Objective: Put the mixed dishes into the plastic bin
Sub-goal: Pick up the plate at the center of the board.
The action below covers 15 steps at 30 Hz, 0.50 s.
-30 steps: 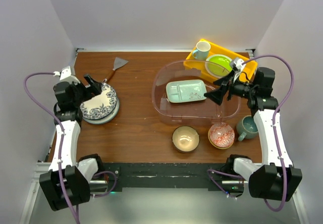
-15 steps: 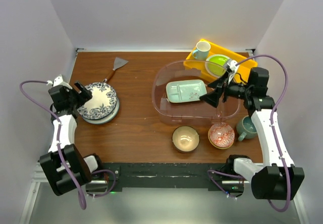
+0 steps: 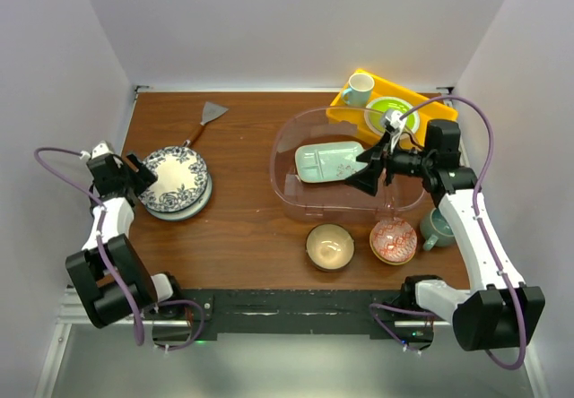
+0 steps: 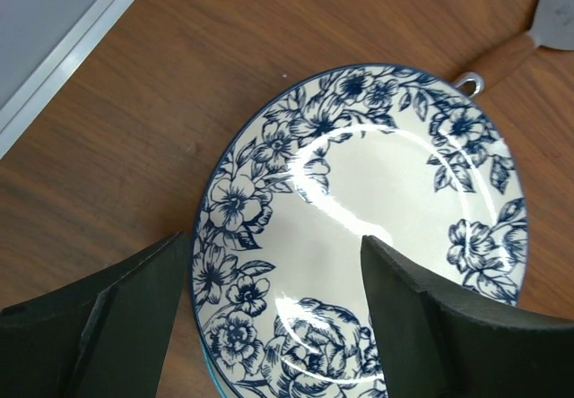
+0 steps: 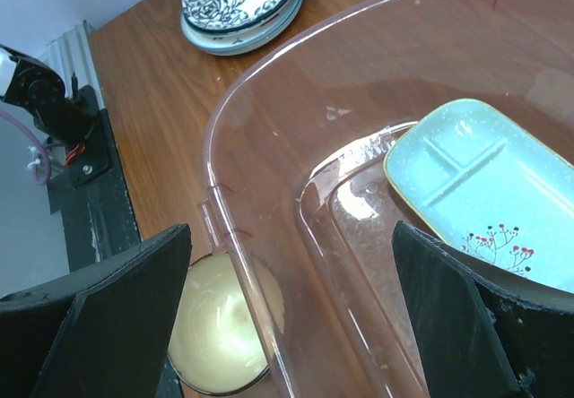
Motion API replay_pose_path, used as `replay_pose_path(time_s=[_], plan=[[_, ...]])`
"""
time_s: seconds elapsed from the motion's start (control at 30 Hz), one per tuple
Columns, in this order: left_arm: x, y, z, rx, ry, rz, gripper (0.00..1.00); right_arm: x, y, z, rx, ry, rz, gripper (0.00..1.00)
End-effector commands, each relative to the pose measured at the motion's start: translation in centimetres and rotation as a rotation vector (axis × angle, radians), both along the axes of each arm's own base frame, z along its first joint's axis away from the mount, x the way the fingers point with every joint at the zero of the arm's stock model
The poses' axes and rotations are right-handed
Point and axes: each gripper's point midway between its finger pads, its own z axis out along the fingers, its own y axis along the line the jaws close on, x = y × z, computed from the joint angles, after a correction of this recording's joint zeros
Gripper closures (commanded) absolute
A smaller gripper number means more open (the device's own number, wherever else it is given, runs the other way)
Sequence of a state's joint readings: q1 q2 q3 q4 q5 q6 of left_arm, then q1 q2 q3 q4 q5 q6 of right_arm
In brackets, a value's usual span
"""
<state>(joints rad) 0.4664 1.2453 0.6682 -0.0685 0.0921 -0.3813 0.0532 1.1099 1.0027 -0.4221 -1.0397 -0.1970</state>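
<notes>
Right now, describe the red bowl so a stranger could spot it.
Find the large clear bin on the right side. On its near side sit three dishes in a row. The middle one, between tan bowl and grey-teal mug, is the red-patterned bowl.

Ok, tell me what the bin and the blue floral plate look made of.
Plastic bin: seemingly clear glossy plastic; the tan bowl shows through its wall. Blue floral plate: probably glazed ceramic, white with blue print; sharp glints on its face.
</notes>
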Motion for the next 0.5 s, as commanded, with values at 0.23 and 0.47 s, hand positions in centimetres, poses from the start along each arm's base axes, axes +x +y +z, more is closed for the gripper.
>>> replay_pose_path(time_s=[0.23,0.47], plan=[[0.7,2.4,-2.5,-0.024,0.063,0.043,0.27,0.4,0.2,1.4,-0.017,-0.047,0.007,0.02],[0.9,2.4,-2.9,-0.061,0.057,0.028,0.48,0.4,0.2,1.4,-0.018,-0.043,0.007,0.02]])
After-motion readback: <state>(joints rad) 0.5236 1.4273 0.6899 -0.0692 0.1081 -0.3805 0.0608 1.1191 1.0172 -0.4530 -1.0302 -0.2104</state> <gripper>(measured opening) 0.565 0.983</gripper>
